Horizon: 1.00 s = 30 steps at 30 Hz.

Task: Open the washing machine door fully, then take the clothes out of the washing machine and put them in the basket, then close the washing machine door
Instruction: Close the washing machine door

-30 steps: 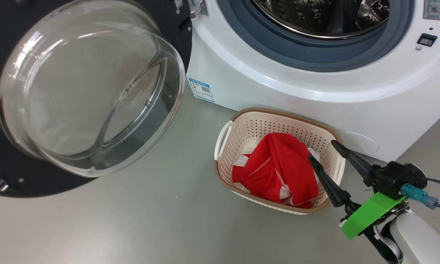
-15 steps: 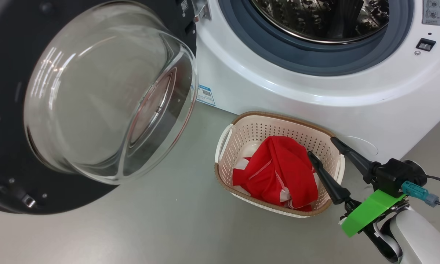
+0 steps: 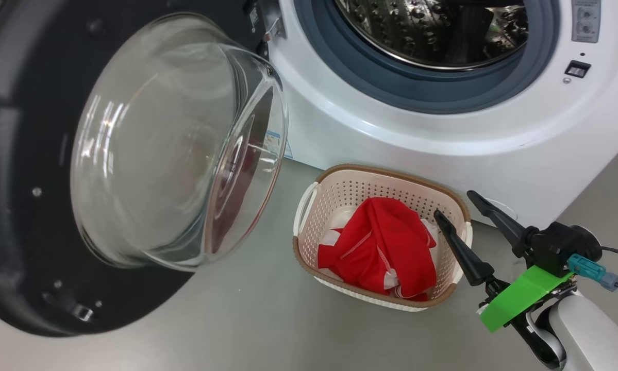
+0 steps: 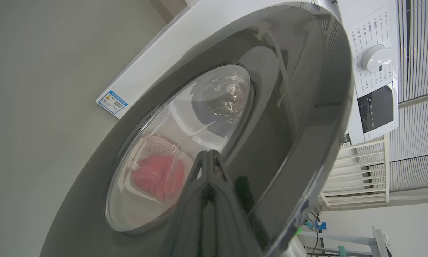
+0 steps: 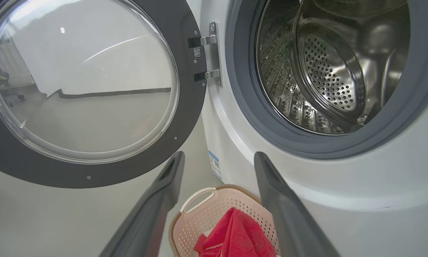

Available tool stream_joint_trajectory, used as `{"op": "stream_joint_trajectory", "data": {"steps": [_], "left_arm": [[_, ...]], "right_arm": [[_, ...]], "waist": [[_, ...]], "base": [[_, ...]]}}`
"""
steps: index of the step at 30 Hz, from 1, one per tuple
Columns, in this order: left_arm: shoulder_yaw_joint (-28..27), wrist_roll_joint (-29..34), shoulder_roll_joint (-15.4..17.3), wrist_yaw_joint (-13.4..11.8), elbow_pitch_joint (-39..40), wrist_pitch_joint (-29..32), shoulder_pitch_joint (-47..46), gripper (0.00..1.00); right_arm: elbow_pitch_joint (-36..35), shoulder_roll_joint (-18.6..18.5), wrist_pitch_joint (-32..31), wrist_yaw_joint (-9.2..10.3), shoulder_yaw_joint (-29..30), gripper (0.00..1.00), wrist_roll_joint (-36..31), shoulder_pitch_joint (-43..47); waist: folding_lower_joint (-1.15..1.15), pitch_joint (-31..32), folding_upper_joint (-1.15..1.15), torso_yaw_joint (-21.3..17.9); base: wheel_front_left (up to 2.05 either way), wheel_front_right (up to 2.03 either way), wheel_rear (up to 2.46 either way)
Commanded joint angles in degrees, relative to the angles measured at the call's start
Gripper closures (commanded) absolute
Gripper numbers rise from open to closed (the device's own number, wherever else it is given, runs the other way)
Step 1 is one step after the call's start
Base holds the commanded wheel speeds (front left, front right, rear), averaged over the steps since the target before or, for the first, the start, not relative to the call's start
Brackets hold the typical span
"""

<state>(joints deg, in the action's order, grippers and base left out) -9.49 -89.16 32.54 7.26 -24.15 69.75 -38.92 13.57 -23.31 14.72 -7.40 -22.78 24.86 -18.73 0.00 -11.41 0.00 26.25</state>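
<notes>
Basket [image 3: 391, 172] holds the clothes [image 3: 381, 247].
Right gripper [image 3: 453, 203] spread above its rim; left gripper [image 4: 208, 154] pressed together at the washing machine door [image 4: 288, 107].

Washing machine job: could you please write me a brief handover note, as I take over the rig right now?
Left claw: shut, tips by the outer face of the door.
Right claw: open, empty, above the right end of the basket.
Clothes: in the basket, on the floor before the washing machine.
Done: drum looks empty.
To do: shut the door, now open.
</notes>
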Motion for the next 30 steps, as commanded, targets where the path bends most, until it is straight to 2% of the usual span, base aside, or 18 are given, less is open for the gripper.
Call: {"op": "stream_joint_trajectory", "data": {"steps": [1, 11, 30], "left_arm": [[-1.29, -0.87, 2.88, 0.23, 3.36, 1.46, 0.40, 1.00], [0.40, -3.08, 0.91, 0.23, 12.53, 6.15, 3.52, 1.00], [6.01, -1.61, -4.16, 0.06, 22.58, 7.37, 6.15, 1.00]], "right_arm": [[-1.62, 0.16, 0.28, -0.09, -0.28, 0.00, 0.12, 1.25], [-2.20, 1.01, 0.28, -0.09, 1.32, 0.00, -0.22, 3.28], [-3.55, 2.69, 0.28, -0.09, 4.32, 0.00, -0.73, 6.92]], "waist": [[0.00, 0.41, 0.00, -0.58], [0.00, 2.21, 0.00, -3.35], [0.00, 5.51, 0.00, -12.89]], "base": [[0.00, 0.00, 0.00], [0.00, 0.00, 0.00], [0.00, 0.00, 0.00]]}}
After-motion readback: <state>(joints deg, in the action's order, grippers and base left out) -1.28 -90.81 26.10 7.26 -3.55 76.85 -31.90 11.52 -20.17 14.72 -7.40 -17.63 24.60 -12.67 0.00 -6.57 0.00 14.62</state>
